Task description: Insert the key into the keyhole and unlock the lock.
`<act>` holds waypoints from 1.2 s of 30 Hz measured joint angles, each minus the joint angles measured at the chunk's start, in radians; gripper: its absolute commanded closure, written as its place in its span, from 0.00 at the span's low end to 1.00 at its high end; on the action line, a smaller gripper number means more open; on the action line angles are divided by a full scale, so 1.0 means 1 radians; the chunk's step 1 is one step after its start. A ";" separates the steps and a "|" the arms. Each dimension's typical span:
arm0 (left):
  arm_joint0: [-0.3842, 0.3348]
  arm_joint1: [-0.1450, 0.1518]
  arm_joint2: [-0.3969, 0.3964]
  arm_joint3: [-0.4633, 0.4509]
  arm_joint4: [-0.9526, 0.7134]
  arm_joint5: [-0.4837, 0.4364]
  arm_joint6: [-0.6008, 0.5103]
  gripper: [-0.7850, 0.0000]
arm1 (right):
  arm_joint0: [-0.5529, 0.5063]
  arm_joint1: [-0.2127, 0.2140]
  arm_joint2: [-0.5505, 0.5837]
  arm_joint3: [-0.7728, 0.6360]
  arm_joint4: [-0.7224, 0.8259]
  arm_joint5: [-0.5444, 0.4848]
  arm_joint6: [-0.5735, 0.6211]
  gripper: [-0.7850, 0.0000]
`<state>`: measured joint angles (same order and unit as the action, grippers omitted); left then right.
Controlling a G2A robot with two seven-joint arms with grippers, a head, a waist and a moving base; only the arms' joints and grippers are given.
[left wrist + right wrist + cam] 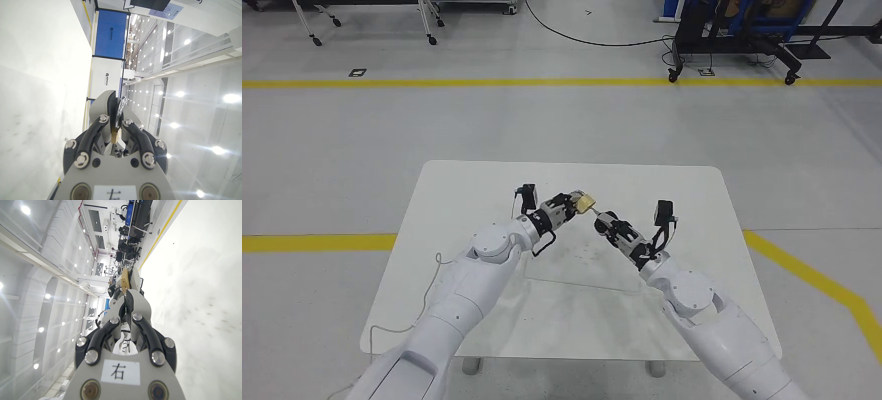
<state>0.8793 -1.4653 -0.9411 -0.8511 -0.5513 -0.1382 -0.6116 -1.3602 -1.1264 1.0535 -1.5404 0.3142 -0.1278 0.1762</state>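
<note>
Centre frame, above the counter (472,200): the left end effector (564,210) is clamped on the brass lock (585,203). The right end effector (600,222) pinches the key (125,291), tip right at the lock's end face.

Left tool (574,206) clamped, right tool (600,221) apparently pinched

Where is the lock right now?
In the top view, the lock is clamped in the left pincer above the table's middle, facing the key in the right pincer.
</note>
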 measured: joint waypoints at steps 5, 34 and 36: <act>0.001 -0.001 -0.004 0.001 0.008 0.002 -0.010 1.00 | -0.010 -0.003 0.004 -0.011 -0.026 0.007 0.002 1.00; 0.012 -0.012 -0.025 -0.004 0.053 -0.002 0.013 1.00 | -0.020 -0.028 0.023 -0.018 -0.084 0.043 0.004 1.00; 0.013 -0.013 -0.026 -0.004 0.055 -0.001 0.012 1.00 | -0.021 -0.030 0.023 -0.018 -0.094 0.048 -0.004 1.00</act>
<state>0.8921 -1.4782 -0.9672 -0.8554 -0.4962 -0.1396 -0.5999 -1.3809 -1.1564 1.0768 -1.5584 0.2203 -0.0798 0.1722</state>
